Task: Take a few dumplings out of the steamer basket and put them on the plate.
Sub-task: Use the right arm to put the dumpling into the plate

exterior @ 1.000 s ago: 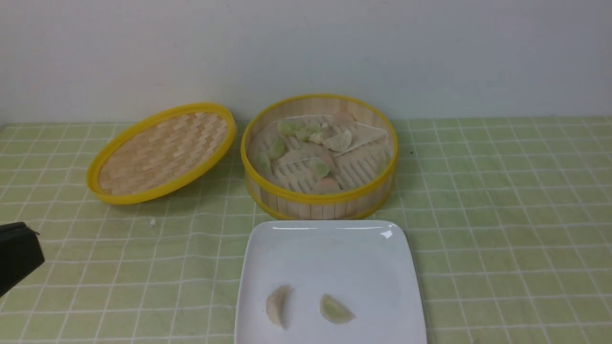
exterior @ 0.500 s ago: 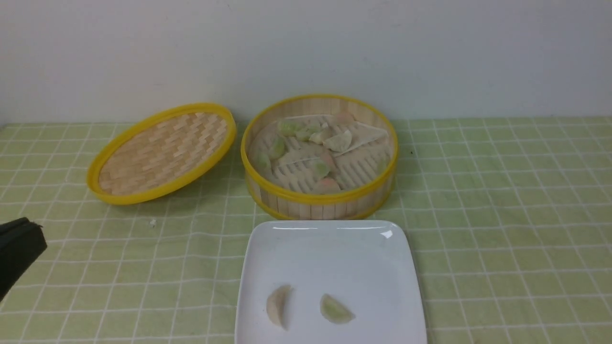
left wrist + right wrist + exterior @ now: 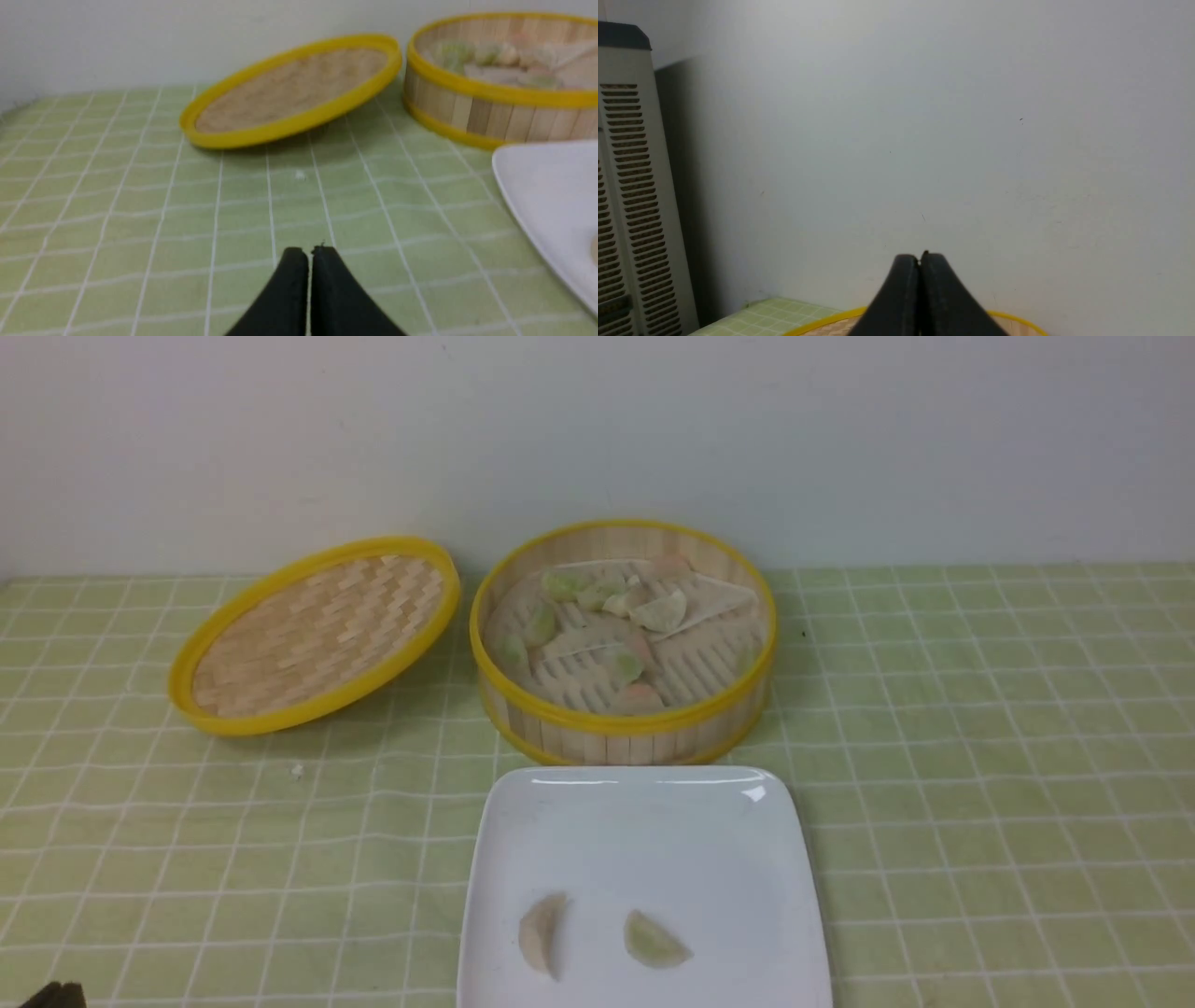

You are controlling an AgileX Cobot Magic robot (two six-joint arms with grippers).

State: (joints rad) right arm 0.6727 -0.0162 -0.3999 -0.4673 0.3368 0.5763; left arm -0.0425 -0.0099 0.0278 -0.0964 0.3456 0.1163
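two dumplings (image 3: 543,933) lie on the plate (image 3: 644,817). more sit in the basket (image 3: 624,733). the left gripper (image 3: 308,254) and right gripper (image 3: 920,259) press their fingers together, empty.

Uncovered steamer basket (image 3: 621,739), lid (image 3: 317,635) beside.

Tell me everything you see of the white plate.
The plate is glossy white, square with rounded corners and a shallow raised rim. It lies flat on the green checked tablecloth, just in front of the steamer basket; whether they touch is unclear. Its near edge is cut off by the frame. A beige dumpling and a green dumpling rest on it, apart.
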